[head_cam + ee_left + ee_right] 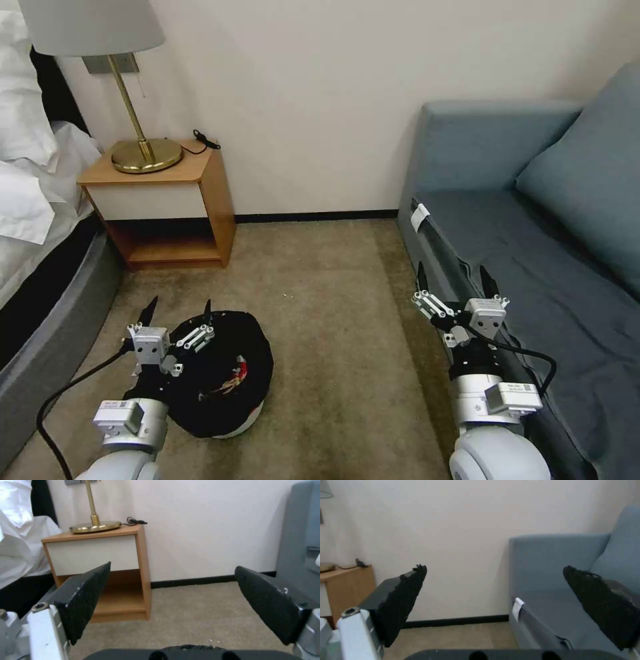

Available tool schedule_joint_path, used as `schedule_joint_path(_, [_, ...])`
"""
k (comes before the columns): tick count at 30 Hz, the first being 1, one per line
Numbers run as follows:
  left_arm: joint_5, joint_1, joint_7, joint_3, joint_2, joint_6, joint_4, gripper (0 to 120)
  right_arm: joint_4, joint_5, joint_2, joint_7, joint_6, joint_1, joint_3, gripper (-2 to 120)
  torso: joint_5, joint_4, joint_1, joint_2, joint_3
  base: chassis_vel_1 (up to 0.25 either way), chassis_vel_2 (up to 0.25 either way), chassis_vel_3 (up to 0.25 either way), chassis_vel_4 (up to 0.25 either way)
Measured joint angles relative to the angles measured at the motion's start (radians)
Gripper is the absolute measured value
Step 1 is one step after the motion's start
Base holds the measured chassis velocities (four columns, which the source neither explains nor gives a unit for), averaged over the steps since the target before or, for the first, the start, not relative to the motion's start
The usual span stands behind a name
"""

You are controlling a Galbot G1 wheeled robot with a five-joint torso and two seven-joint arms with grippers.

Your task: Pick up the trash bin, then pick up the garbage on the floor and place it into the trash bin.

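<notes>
The trash bin (223, 390), white with a glossy black bag over its rim, rests on the beige carpet floor (333, 300) at the lower left of the head view. A piece of the garbage, a red wrapper (237, 379), lies inside it. My left gripper (179, 310) hovers open over the bin's left rim, holding nothing. In the left wrist view, the left gripper (172, 567) stands wide apart, facing the nightstand. My right gripper (453, 277) is open and empty beside the sofa's front edge; in its own wrist view, the right gripper (494, 568) faces the wall.
A wooden nightstand (167, 200) with a brass lamp (143, 153) stands at the back left by the bed (40, 200). A blue-grey sofa (533, 233) lines the right side. Open carpet runs between them up to the wall.
</notes>
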Motion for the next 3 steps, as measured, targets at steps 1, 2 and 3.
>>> schedule_joint_path(1, [0.0, 0.0, 0.0, 0.0, 0.0, 0.0, 0.0, 100, 0.0, 0.0, 0.0, 0.0, 0.0, 0.0, 0.0, 100, 0.0, 0.0, 0.0, 0.0, 0.0, 0.0, 0.0, 0.0, 0.0])
schedule_joint_path(2, [0.0, 0.0, -0.001, -0.001, 0.0, 0.001, 0.0, 100, -0.002, 0.002, 0.0, -0.002, 0.0, 0.002, -0.003, 100, 0.0, 0.0, 0.0, 0.0, 0.0, 0.0, 0.0, 0.0, 0.0])
schedule_joint_path(3, [0.0, 0.0, -0.001, -0.001, 0.0, 0.001, 0.0, 100, -0.002, 0.002, 0.0, -0.002, 0.0, 0.002, -0.003, 100, 0.0, 0.0, 0.0, 0.0, 0.0, 0.0, 0.0, 0.0, 0.0])
